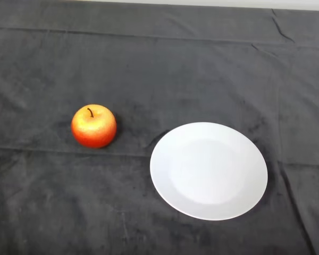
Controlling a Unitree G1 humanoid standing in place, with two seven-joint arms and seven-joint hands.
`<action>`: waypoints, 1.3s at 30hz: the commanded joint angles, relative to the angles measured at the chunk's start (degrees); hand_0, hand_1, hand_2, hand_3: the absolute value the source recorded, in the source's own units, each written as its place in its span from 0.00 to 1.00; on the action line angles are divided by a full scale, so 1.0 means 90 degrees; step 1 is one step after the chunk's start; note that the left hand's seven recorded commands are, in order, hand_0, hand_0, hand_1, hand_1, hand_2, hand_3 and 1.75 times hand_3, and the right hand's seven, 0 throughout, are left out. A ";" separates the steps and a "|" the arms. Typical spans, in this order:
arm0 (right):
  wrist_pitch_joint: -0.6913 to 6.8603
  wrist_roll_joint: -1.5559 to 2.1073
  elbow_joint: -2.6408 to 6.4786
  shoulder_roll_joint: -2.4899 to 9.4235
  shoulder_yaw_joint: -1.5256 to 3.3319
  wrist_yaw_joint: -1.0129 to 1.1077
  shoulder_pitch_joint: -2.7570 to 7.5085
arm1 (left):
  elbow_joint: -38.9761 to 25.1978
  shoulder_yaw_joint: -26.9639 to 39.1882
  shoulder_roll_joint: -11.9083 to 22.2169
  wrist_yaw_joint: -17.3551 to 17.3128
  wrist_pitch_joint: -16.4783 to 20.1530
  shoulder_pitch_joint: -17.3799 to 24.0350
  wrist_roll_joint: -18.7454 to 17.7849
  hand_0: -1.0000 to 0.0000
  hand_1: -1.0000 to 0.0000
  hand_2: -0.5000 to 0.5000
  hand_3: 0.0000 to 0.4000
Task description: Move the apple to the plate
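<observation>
A red-and-yellow apple sat upright on the dark cloth, its short brown stem pointing up. It lay on the left part of the table. To its right and a little nearer the robot lay a round white plate, flat on the cloth. The two were near each other but apart, a strip of dark fabric showing between them. The cloth was creased, with folds running across it.

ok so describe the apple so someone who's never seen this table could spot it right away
On the dark cloth covering the table, find the white plate. The apple sits apart from it, to its left and slightly farther back. It is the only round red-and-yellow thing there, with a short dark stem pointing up.
</observation>
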 commanded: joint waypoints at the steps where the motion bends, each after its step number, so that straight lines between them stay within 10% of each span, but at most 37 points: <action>1: 0.0028 -0.0092 0.0209 0.0217 0.0112 0.0071 0.0415 | -0.0282 0.0062 -0.0104 0.0059 0.0046 -0.0058 0.0233 1.00 1.00 0.50 0.00; 39: 0.0055 -0.0082 0.0155 0.0219 0.0104 0.0077 0.0442 | -0.0542 -0.1761 -0.1187 -0.0348 -0.0113 -0.0789 0.2060 1.00 1.00 0.50 0.00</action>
